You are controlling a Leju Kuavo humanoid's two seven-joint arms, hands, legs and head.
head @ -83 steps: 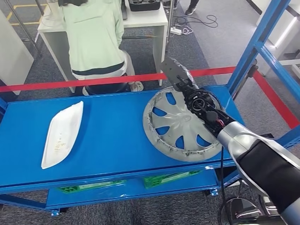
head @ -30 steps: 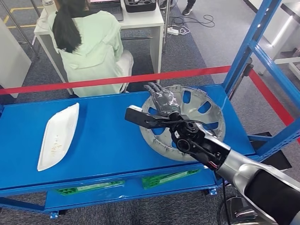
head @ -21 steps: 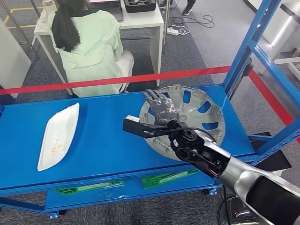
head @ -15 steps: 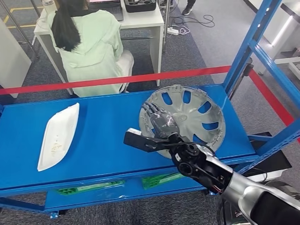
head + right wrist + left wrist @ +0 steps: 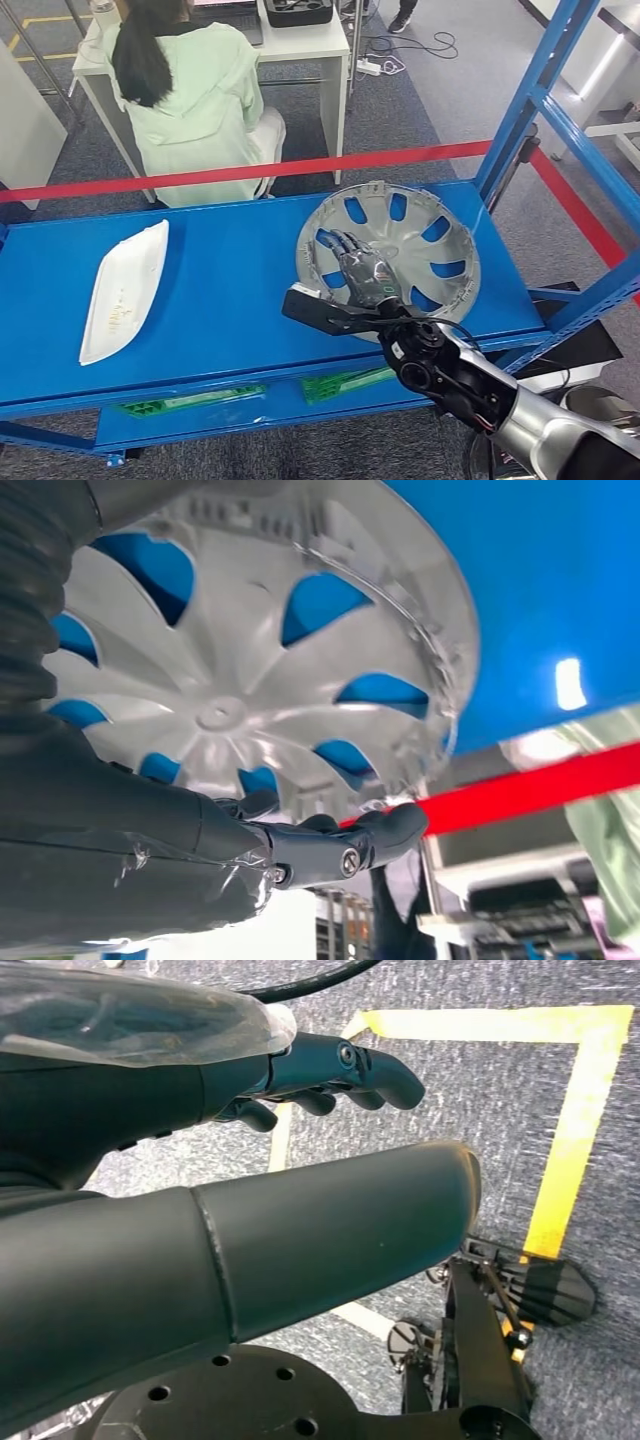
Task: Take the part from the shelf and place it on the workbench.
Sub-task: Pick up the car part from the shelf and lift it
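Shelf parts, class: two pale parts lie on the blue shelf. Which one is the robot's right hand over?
The round silver wheel cover with spoke openings; the right hand lies over it. The long white tray-shaped part lies apart.

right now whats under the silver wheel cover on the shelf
The blue shelf shows through the openings of the wheel cover. The right hand covers its near left part, so what lies beneath there is hidden.
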